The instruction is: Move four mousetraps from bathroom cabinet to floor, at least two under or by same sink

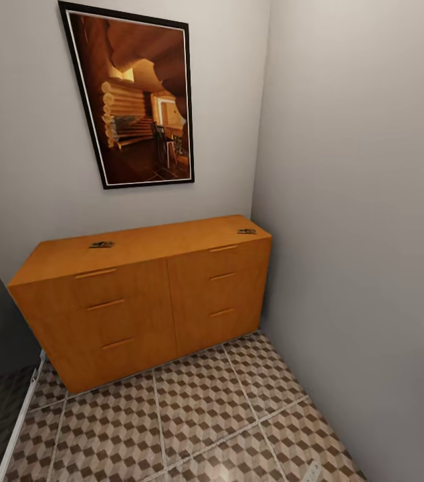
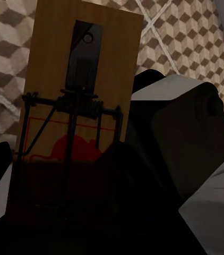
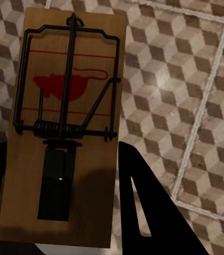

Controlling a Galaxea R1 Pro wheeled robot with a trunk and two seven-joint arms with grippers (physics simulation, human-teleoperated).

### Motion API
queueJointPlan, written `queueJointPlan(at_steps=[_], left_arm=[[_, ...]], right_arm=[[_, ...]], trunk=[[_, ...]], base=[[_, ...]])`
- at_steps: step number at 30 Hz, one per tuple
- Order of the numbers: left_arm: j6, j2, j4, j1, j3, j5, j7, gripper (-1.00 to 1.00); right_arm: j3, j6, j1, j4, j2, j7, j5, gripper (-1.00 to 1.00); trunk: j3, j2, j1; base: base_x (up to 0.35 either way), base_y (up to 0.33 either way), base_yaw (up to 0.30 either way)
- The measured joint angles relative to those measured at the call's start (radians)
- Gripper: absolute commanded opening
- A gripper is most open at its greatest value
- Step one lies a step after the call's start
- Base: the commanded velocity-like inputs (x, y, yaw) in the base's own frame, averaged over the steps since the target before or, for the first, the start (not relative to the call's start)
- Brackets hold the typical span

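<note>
The orange-brown cabinet point(image 1: 142, 294) stands against the back wall in the room's corner, its drawers closed, with a dark-framed picture point(image 1: 135, 97) of a log interior hanging on the wall above it. Two mousetraps lie flat on the cabinet's top, well apart: one mousetrap point(image 1: 101, 245) toward its left part, the other mousetrap point(image 1: 247, 231) near its right end by the side wall. In front of the cabinet spreads the bathroom floor point(image 1: 192, 415) with its cube-pattern tiles and pale grout lines. In the left wrist view the left pincer point(image 2: 64, 212) is pinching a third mousetrap point(image 2: 80, 69) at its shadowed near end, the board standing out over the tiles with its dark wire spring and red mouse print showing; the dark pincer body fills the space beside it. In the right wrist view the right pincer point(image 3: 64, 234) grips a fourth mousetrap point(image 3: 69, 85) by its near end, one dark finger point(image 3: 144, 207) lying along the board's edge, the trap held above the patterned floor with its wire bar and red print facing the camera.
</note>
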Motion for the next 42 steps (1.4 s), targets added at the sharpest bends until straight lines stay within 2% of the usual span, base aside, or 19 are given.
queueJointPlan(at_steps=[18,25,31,34,38,40,42], left_arm=[[0.002,0.001,0.0,0.0,0.0,0.0,-0.001,-1.0],[0.004,0.033,0.002,0.0,-0.002,0.0,0.002,-1.0],[0.004,0.038,0.003,0.0,-0.002,0.001,0.008,-1.0],[0.003,0.037,0.003,0.0,-0.002,0.001,0.032,-1.0],[0.002,0.035,0.002,0.0,-0.001,0.001,0.104,-1.0],[0.001,0.034,0.002,0.0,-0.001,0.001,0.131,-1.0],[0.001,0.033,0.002,0.0,-0.001,0.001,0.166,-1.0]], right_arm=[[-0.001,-0.002,0.0,0.002,0.0,0.001,0.0,-1.0],[-0.001,-0.002,0.0,0.005,-0.001,0.001,-0.005,-1.0],[-0.003,-0.003,0.0,0.009,-0.001,0.0,-0.006,-1.0],[-0.003,-0.003,0.0,0.012,-0.001,-0.001,-0.006,-1.0],[-0.006,-0.004,0.0,0.013,-0.001,-0.021,-0.007,-1.0],[-0.018,-0.004,0.0,0.013,-0.001,-0.051,-0.007,-1.0],[-0.056,-0.004,0.0,0.014,0.0,-0.105,-0.006,-1.0]], trunk=[[0.0,0.0,0.0],[0.0,0.0,0.0],[0.0,0.0,0.0],[0.0,0.0,0.0],[0.0,0.0,0.0],[0.0,0.0,0.0],[0.0,0.0,0.0]], base=[[0.0,0.0,-0.27],[0.0,0.0,-0.292],[0.0,0.0,-0.203],[0.0,0.0,-0.158],[0.0,0.0,-0.139],[0.0,0.0,-0.134],[0.0,0.0,-0.14]])
